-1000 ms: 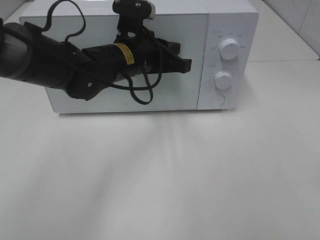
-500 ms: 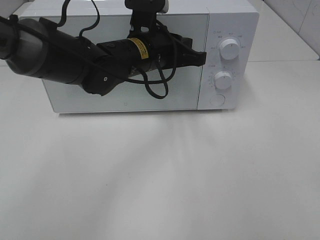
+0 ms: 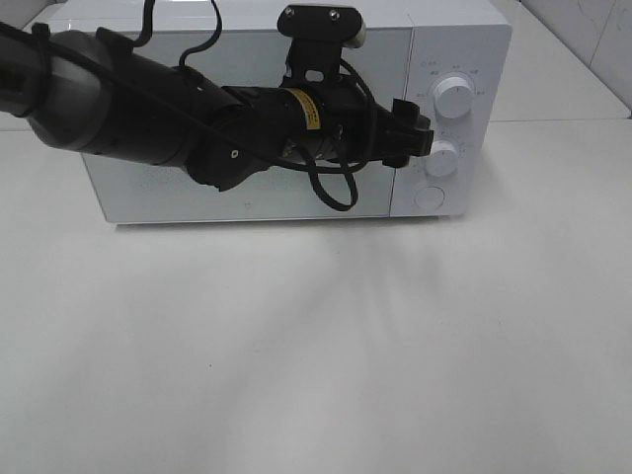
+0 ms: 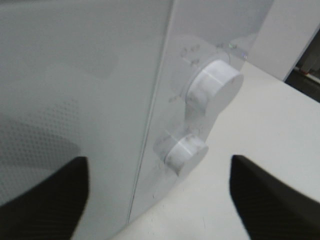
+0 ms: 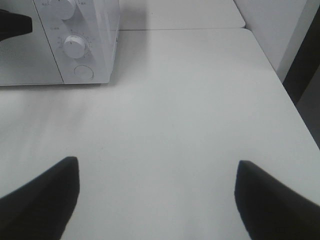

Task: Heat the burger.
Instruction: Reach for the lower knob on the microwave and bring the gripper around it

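left hand (image 3: 415,133) slid right to the lower dial (image 3: 441,158), fingers (image 4: 45,200) now spread, empty.

White microwave (image 3: 464,39), white knobs (image 3: 453,96), grey dotted door (image 4: 45,130), white table (image 3: 395,346), black arm (image 3: 128,109), yellow label (image 3: 308,110).

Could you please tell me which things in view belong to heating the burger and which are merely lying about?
Part of the job: microwave, door shut; its upper knob; lower knob, which the open left gripper faces; round button. The burger is not in view.
Not in use: right gripper, open above the table.
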Tool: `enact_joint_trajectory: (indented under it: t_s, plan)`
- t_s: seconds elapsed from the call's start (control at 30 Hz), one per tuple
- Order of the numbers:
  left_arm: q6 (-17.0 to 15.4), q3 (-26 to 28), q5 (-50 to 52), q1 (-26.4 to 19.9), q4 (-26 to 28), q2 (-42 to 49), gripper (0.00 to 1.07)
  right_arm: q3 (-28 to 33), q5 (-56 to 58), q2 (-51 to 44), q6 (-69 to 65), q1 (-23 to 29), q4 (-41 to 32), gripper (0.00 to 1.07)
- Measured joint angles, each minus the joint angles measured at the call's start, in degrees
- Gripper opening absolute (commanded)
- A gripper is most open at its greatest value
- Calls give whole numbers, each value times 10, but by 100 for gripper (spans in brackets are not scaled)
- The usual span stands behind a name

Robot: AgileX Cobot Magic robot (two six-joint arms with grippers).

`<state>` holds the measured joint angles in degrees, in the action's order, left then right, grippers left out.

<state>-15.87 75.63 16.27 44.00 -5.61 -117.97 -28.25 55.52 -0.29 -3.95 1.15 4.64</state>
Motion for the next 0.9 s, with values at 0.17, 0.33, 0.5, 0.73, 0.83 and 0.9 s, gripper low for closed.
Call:
enact_joint_trajectory:
  t_s: [0.17,0.33,0.5,0.73,0.83,0.9]
  plan:
    - [-1,2,-115,2,1,39,99,0,0,0,0,0,0,76]
    - [-1,3,-253,5,1,79,99,0,0,0,0,0,0,76]
    - [1,3,-395,5,2,111,99,0,0,0,0,0,0,76]
    - [23,3,-597,5,2,140,99,0,0,0,0,0,0,76]
    - [32,3,-666,5,2,143,99,0,0,0,0,0,0,76]
    - [33,3,-682,5,2,144,98,0,0,0,0,0,0,76]
